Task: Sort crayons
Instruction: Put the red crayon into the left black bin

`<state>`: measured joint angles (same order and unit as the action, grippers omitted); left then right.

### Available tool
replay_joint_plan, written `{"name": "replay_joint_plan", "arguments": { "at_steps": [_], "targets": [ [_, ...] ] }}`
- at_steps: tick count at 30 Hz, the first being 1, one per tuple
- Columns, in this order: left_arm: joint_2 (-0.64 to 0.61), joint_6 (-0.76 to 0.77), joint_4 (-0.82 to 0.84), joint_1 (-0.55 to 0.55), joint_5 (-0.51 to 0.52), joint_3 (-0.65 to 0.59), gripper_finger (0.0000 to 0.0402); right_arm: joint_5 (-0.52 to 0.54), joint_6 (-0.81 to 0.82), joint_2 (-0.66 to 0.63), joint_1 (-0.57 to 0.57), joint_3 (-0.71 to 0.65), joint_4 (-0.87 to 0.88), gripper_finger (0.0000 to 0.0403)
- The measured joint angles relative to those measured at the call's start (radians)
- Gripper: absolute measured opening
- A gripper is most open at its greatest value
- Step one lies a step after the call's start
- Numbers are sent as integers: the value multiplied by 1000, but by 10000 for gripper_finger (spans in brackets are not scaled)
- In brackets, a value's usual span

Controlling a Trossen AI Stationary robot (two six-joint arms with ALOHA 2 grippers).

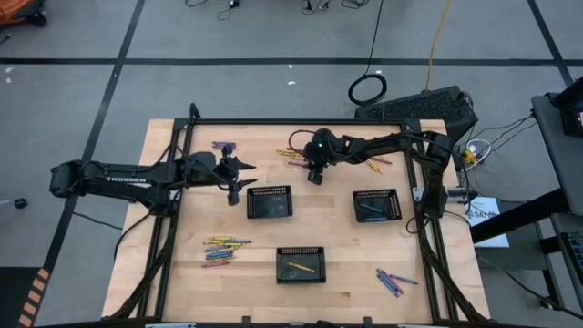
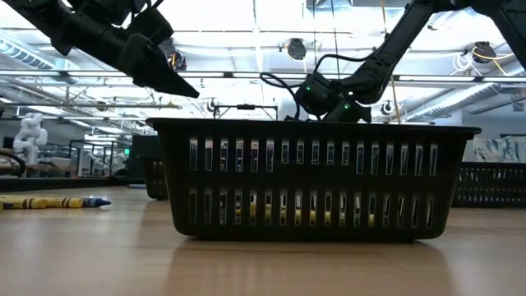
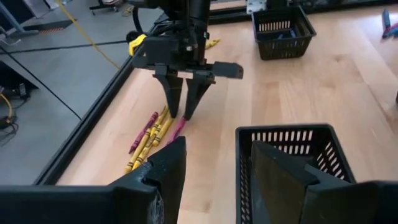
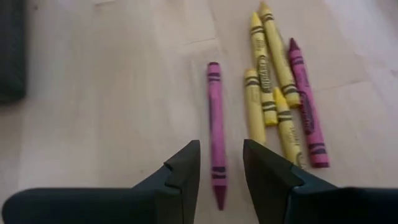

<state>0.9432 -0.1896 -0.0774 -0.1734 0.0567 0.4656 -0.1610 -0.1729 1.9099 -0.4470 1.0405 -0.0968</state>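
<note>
The right gripper (image 4: 221, 171) hangs low over the desk (image 1: 173, 237) near its far edge, its fingers partly open and straddling a single pink crayon (image 4: 215, 127) that lies flat; it holds nothing. Just beside that crayon lies a loose bunch of yellow crayons (image 4: 267, 81) with a darker pink one (image 4: 306, 106) at their outer side.

The left gripper (image 1: 239, 178) hovers above the desk toward the far left part, beside a black tray (image 1: 270, 202), fingers apart and empty.

More crayons (image 1: 223, 248) lie in a heap near the left edge, another few (image 1: 393, 281) near the near right corner, and a few (image 1: 223, 145) at the far left. A second tray (image 1: 377, 205) stands toward the right edge, and a third tray (image 1: 301, 264) near the near edge has a yellow one inside.
</note>
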Motion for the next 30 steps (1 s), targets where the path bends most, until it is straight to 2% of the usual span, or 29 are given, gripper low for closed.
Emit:
{"name": "replay_joint_plan", "arguments": {
  "at_steps": [10,17,22,30],
  "targets": [
    [-1,-38,53,0,4,0,182,4,1,10,1,0,12,98],
    [-1,71,134,2,12,0,182,1,0,38,1,3,27,59],
    [-5,125,151,30,73,0,182,15,-11,35,19,3,49,16],
    [-80,156,258,89,247,-14,182,218,43,-88,140,-3,123,3]
  ]
}}
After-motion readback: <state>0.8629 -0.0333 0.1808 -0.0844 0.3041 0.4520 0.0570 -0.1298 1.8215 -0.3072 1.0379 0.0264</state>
